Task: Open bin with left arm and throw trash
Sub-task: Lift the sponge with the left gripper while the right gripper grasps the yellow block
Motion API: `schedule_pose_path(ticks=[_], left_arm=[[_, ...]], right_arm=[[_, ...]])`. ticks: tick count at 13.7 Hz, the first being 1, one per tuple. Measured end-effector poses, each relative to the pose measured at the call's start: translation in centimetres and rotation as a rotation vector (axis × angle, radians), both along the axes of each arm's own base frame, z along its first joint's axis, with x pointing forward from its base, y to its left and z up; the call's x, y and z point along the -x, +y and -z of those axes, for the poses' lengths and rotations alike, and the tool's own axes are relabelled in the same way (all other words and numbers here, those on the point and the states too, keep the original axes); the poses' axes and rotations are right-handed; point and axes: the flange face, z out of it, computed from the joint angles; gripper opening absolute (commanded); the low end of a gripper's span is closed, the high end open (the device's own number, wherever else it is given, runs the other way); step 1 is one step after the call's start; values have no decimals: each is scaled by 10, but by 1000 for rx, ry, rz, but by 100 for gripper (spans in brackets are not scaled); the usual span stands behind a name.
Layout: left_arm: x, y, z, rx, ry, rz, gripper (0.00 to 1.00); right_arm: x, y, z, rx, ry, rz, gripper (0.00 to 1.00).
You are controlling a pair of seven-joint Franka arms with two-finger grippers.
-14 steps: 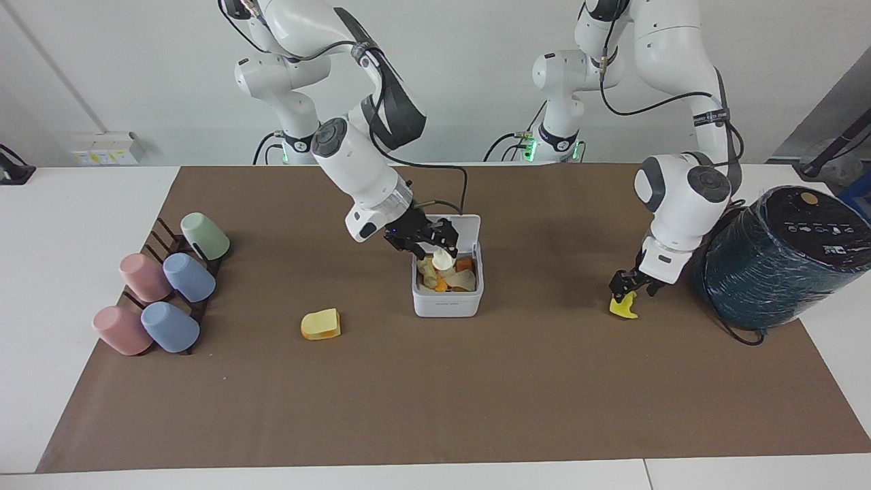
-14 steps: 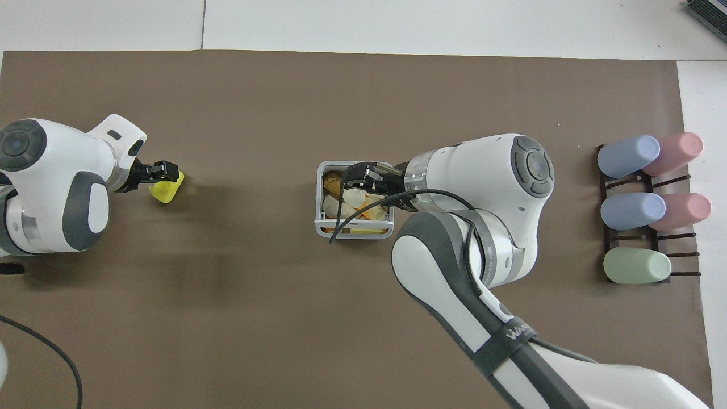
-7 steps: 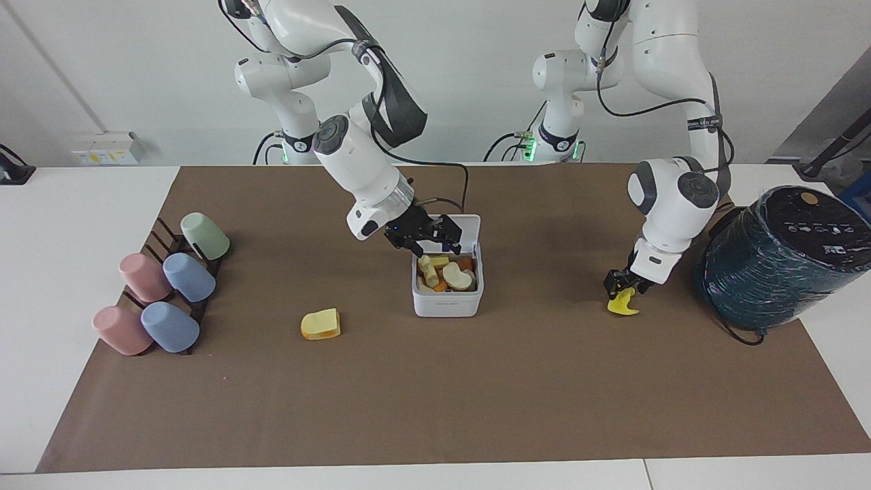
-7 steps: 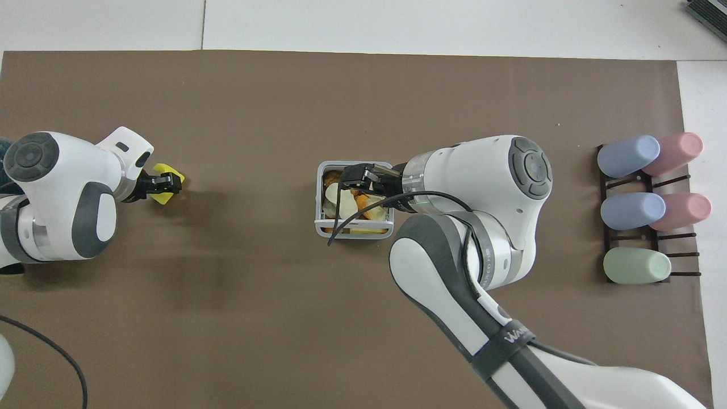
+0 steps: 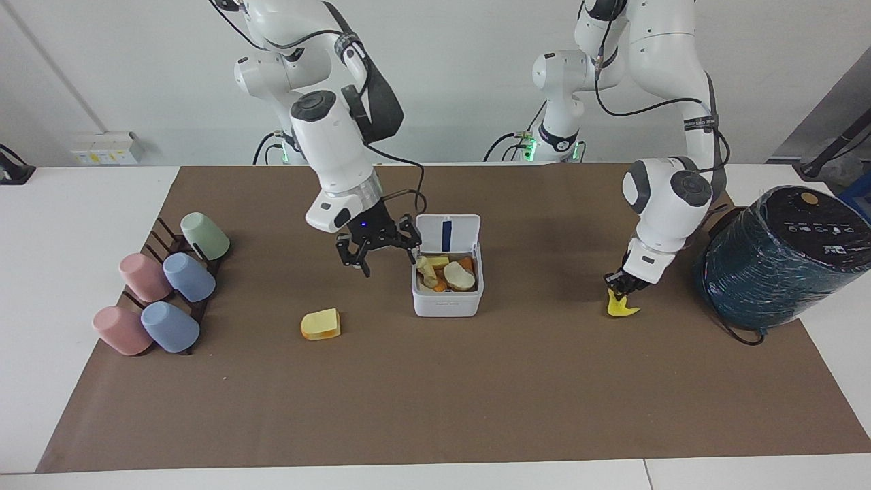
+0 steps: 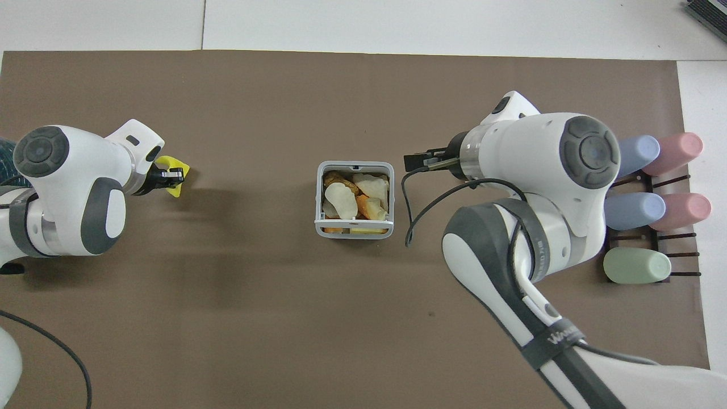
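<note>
Left gripper (image 5: 622, 291) pinching the yellow scrap (image 5: 620, 308), right gripper (image 5: 376, 250) empty with fingers spread

The jagged scrap hangs from the left jaws, its low edge at or barely off the brown mat (image 5: 435, 408); can't tell which. In the facing view the bin (image 5: 447, 289) sits at 3 o'clock of the right gripper, lid (image 5: 447, 233) up, soft cream and orange bits inside. The yellow-orange wedge (image 5: 320, 324) lies at 7 o'clock, hidden under the right arm from overhead.
</note>
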Motion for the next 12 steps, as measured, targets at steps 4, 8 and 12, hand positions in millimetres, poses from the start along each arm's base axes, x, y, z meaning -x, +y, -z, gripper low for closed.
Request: schedule_pose_path(ticks=[4,8,12], left_arm=[[-16,-65,-49,16,0,-41,0],[-13,-144,-103,60,28,-124,0],[-2,-201,-150,133,32,-208,0]], right_arm=[[-31,-62,54,59,-42,-45,100],[-40,-63,124,78,-23,-41,100],[-39,-99,146,123,-6,-115,100]])
